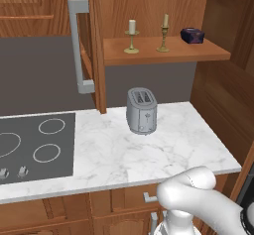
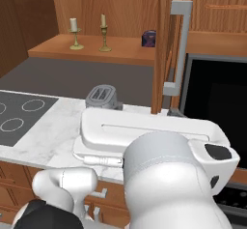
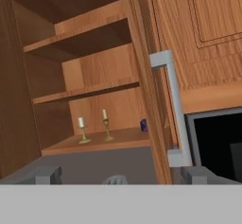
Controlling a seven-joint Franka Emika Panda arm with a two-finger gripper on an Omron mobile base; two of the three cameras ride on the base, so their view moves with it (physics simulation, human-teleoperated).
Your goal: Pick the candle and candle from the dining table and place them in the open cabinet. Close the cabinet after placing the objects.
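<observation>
The two-finger gripper (image 3: 118,176) stands spread wide and empty, one grey finger tip (image 3: 46,175) low at each side of the hand view. Just past its right tip rises the open reddish-brown wooden cabinet door with its long grey bar handle (image 3: 174,109). Ahead and below sits a grey metal toaster (image 1: 142,111) on the white marble counter (image 1: 163,152). Farther ahead, on the cabinet's lowest wooden shelf (image 3: 101,142), the brass candlestick with the short thick cream candle (image 3: 82,131) stands just left of the brass candlestick with the thin tapered candle (image 3: 107,126); a small dark blue box (image 1: 192,35) lies to their right.
</observation>
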